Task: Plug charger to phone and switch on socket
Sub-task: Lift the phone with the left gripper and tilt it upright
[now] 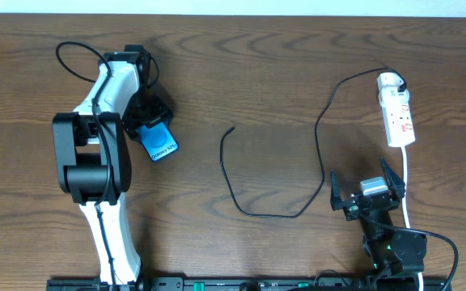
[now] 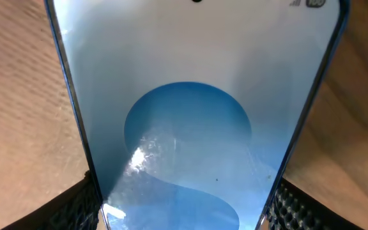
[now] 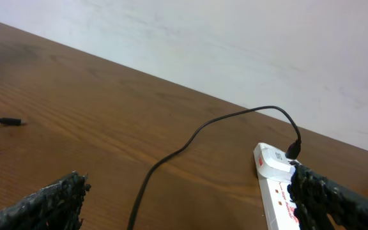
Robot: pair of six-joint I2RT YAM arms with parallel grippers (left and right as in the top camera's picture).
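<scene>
The phone [image 1: 161,142] with its bright blue screen sits at the left of the table, gripped by my left gripper [image 1: 148,121]. In the left wrist view the phone [image 2: 190,115] fills the frame, both fingers pressed on its side edges. The black charger cable [image 1: 310,145] runs from the white socket strip [image 1: 398,113] at the far right in a loop to its free connector tip [image 1: 231,128] at mid-table. My right gripper [image 1: 366,194] is open and empty near the front right. The right wrist view shows the cable [image 3: 190,144], tip [image 3: 11,121] and socket [image 3: 276,185].
The socket's thick white cord [image 1: 407,186] runs down toward the front edge beside my right arm. A pale wall [image 3: 235,45] stands behind the table's far edge.
</scene>
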